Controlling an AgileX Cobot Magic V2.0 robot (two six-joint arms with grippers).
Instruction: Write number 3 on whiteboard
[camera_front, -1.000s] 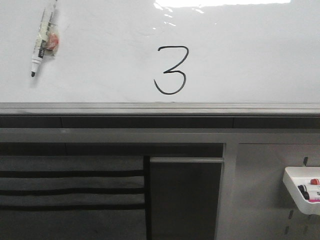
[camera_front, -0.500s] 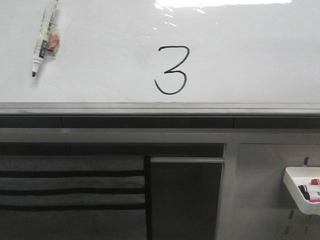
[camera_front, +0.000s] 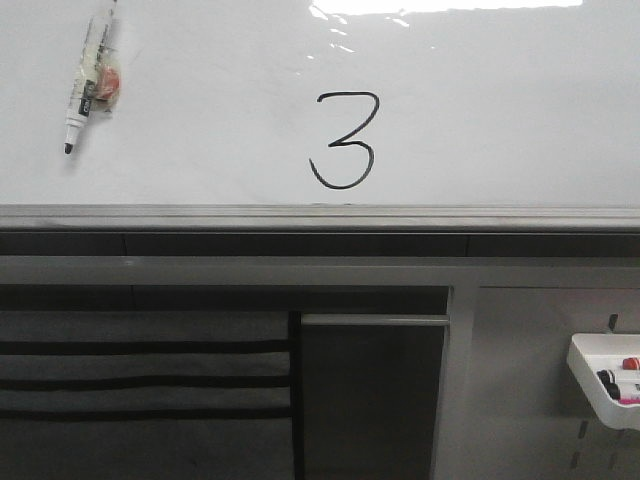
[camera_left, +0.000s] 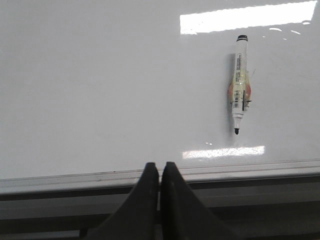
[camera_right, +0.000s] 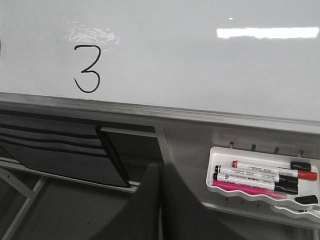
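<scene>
A thin black number 3 (camera_front: 343, 140) is drawn on the whiteboard (camera_front: 500, 120), just above its grey rail (camera_front: 320, 217). It also shows in the right wrist view (camera_right: 87, 68). A white marker (camera_front: 88, 82) with a black tip sticks on the board at the upper left, tip down; it shows in the left wrist view (camera_left: 240, 95) too. My left gripper (camera_left: 160, 167) is shut and empty, back from the board's rail. My right gripper (camera_right: 161, 170) is shut and empty, low in front of the grey panel. Neither gripper shows in the front view.
A small white tray (camera_right: 260, 182) with red, black and pink markers hangs on the grey slotted panel (camera_front: 520, 380) at the lower right. A dark fabric pocket holder (camera_front: 140, 380) hangs below the rail on the left.
</scene>
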